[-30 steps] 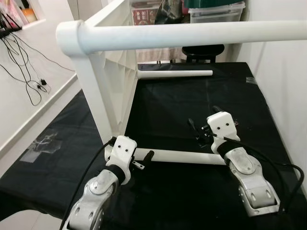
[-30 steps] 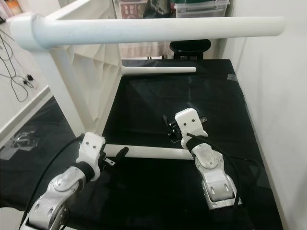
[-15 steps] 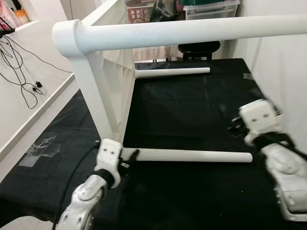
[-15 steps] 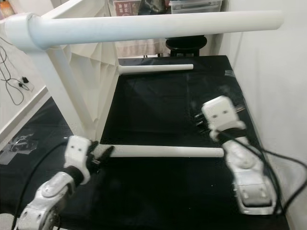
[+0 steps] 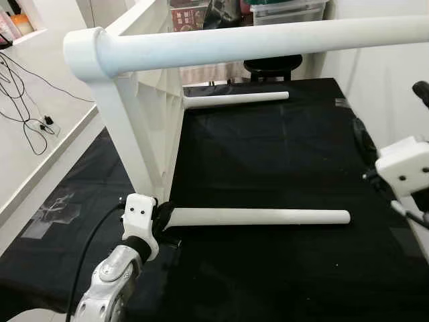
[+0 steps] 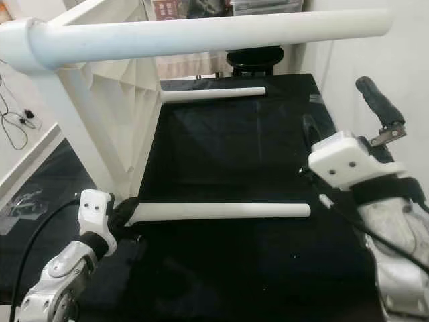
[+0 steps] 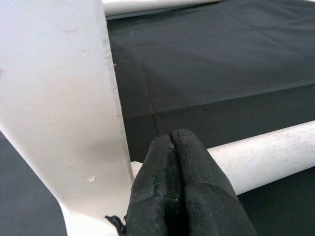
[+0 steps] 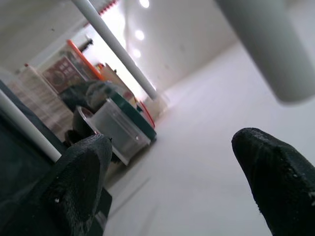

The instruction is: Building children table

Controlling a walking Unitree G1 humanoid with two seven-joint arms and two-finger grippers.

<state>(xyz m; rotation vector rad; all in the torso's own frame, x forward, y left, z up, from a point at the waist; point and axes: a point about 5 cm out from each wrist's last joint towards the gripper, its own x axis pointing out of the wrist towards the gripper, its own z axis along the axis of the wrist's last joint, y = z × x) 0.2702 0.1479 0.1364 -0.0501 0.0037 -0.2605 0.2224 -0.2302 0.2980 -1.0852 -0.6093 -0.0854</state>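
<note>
Lived-in home room, used for storage. Plastic storage bins stacked at back, loose cables trailing down white wall.

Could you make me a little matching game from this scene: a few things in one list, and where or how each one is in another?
Things:
1. left gripper
2. right gripper
3. near table leg
4. black cloth

States:
A. spread flat under the table parts
B. jaws shut, at the leg's joint end
C. jaws open, raised in the air
D. lying level above the cloth, fixed to the white frame

Pairs: 1-B, 2-C, 3-D, 4-A
</note>
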